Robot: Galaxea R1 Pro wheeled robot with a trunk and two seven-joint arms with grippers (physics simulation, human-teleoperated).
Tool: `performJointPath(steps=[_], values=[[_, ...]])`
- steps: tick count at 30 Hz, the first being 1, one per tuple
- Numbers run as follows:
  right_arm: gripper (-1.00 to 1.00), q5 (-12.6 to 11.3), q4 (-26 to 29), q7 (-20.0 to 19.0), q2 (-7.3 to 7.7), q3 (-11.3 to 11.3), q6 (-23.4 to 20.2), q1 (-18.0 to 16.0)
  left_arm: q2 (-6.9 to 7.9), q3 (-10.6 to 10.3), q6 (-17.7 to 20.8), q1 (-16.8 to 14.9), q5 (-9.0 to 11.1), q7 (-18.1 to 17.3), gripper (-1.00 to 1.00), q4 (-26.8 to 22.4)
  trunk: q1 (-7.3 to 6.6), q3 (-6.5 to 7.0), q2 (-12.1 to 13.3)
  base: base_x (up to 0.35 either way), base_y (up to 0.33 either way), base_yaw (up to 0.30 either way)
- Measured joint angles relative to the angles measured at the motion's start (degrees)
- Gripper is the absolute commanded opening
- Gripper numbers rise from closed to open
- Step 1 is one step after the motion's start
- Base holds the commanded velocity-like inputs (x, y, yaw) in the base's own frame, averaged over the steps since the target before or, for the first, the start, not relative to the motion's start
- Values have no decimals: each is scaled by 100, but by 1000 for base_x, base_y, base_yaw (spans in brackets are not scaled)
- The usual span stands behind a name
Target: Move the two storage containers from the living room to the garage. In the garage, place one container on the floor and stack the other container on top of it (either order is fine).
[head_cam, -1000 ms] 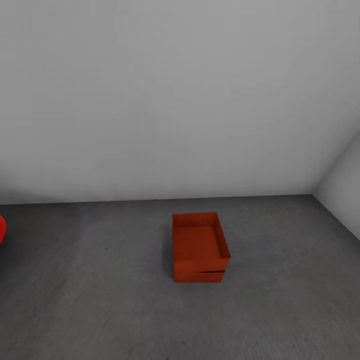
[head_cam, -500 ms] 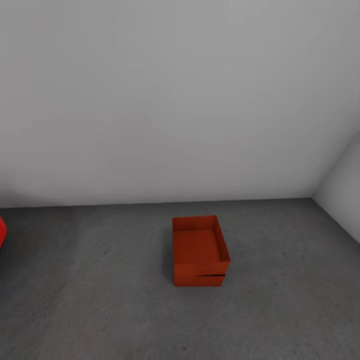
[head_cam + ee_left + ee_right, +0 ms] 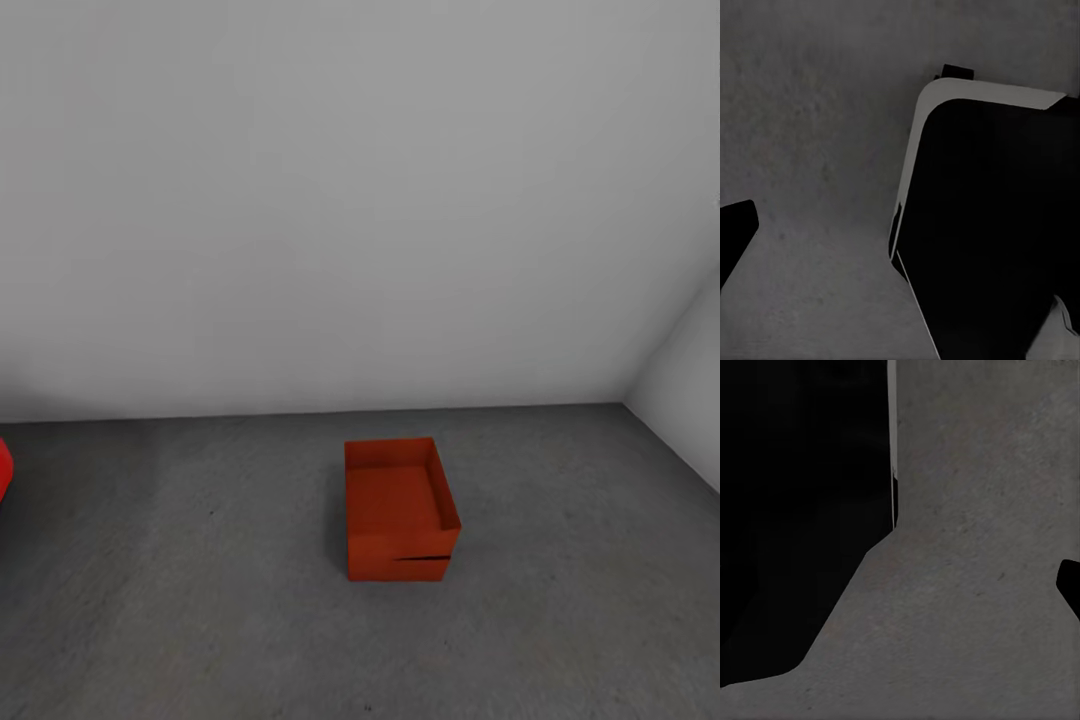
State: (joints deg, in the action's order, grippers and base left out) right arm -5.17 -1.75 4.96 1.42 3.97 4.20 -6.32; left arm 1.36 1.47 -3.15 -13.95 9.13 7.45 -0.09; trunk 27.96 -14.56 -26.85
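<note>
Open ground lies on every side of the two stacked bins. The concrete floor (image 3: 200, 600) is bare all round them, the back wall (image 3: 350, 200) stands well behind them, and a side wall (image 3: 690, 400) closes the corner off to the right. At the far left edge a sliver of the red car (image 3: 3, 470) shows, well apart from the stack.

The top bin (image 3: 395, 490) sits on the bottom bin (image 3: 385, 568), which rests on the floor. Both have their open side up. Their long axis runs from the near side toward the back wall, with one short end facing the camera. On that near face the seam between them is closed at the left and opens into a thin dark gap at the right, so the top bin is not quite flush.

In the left wrist view, one dark fingertip (image 3: 733, 234) of the left pincer pokes in at the edge, over grey mottled concrete. Just beside it is the robot's own body (image 3: 990, 225), black with a pale rounded rim. In the right wrist view, a dark fingertip (image 3: 1069, 585) of the right pincer shows at the edge, again over bare concrete, with the black body well to the other side. How wide either pincer stands cannot be told, and nothing shows against either fingertip. How the bins lie from either pincer cannot be told.

The room is plain, with grey-white walls and a dark, matte, slightly blotchy floor.
</note>
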Motion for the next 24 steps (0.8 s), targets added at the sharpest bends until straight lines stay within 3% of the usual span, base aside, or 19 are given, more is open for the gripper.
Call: performJointPath(steps=[24], values=[[100, 0, 0, 0, 1, -8, 0, -2, 23, -1, -103, 0, 3, -1, 100, -6, 0, 224, 0, 0, 0, 0]])
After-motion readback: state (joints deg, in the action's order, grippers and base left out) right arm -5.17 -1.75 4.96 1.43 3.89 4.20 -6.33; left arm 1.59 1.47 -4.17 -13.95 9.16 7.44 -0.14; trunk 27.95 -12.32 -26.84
